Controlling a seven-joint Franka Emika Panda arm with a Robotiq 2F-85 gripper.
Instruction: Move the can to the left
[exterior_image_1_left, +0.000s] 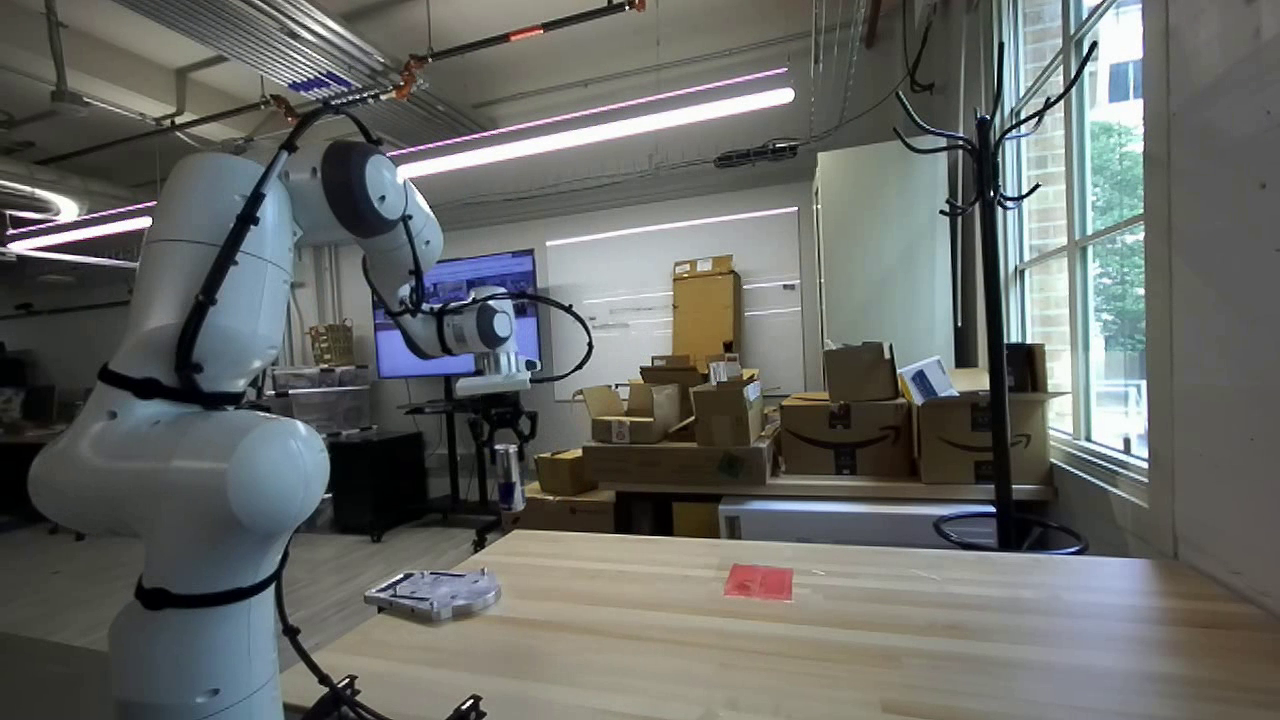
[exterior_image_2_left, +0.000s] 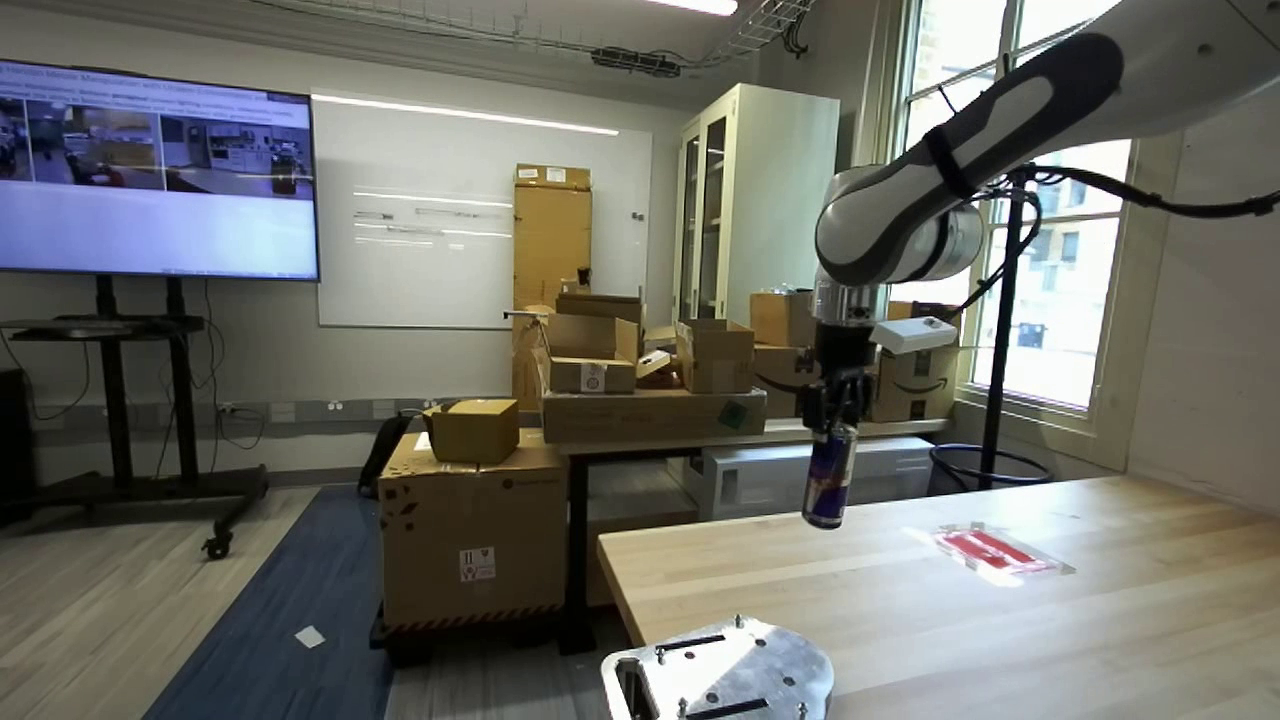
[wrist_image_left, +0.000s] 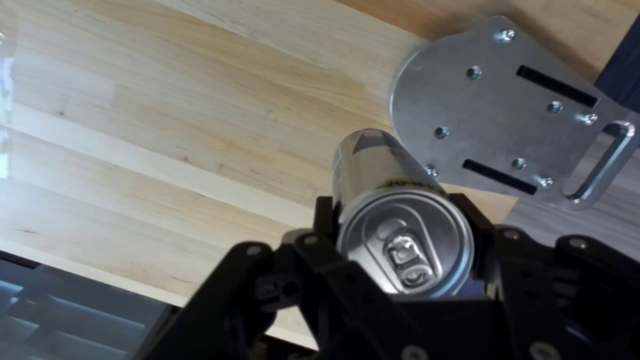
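Observation:
The can (exterior_image_1_left: 509, 480) is slim and silvery with a dark blue band. My gripper (exterior_image_1_left: 505, 438) is shut on its upper part and holds it near upright. In an exterior view the can (exterior_image_2_left: 830, 482) hangs below the gripper (exterior_image_2_left: 836, 420), slightly tilted, with its bottom above the wooden table (exterior_image_2_left: 720, 570). In the wrist view the can's silver lid and pull tab (wrist_image_left: 406, 245) sit between both black fingers (wrist_image_left: 397, 220), which touch its sides. The can's lower end is partly hidden there behind its lid.
A flat metal plate with bolts and slots (wrist_image_left: 500, 110) lies at the table's edge, also in both exterior views (exterior_image_1_left: 435, 594) (exterior_image_2_left: 725, 670). A flat red piece (exterior_image_1_left: 758, 582) lies on the table. Cardboard boxes (exterior_image_2_left: 475, 530) and a black coat rack (exterior_image_1_left: 995, 330) stand behind.

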